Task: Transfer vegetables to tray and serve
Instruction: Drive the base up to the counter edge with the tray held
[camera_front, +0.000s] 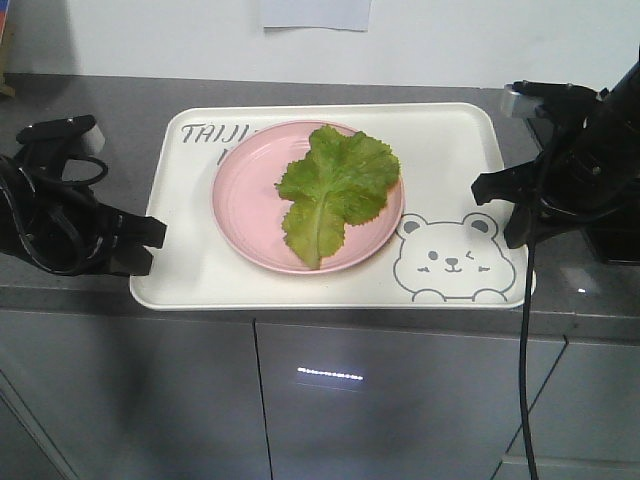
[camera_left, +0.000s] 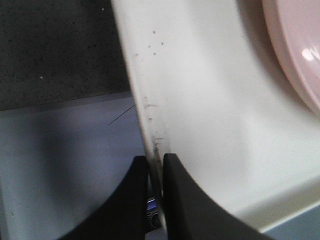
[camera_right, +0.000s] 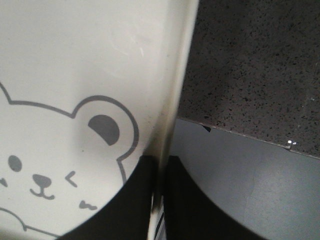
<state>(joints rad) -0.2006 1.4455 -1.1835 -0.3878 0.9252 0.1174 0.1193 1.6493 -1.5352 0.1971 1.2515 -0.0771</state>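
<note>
Tray: likely stiff, light plastic; keep level.
Leaf: limp, loose on plate.
Left gripper: pinches left rim.
Right gripper: pinches right rim.

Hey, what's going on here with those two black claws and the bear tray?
A two-armed robot is gripping the cream tray by its short sides. The left gripper pinches the left rim and the right gripper pinches the right rim, next to the bear print. A pink plate sits on the tray with a green lettuce leaf lying on it. The tray is at the front of the grey counter; it is lifted off the surface.
</note>
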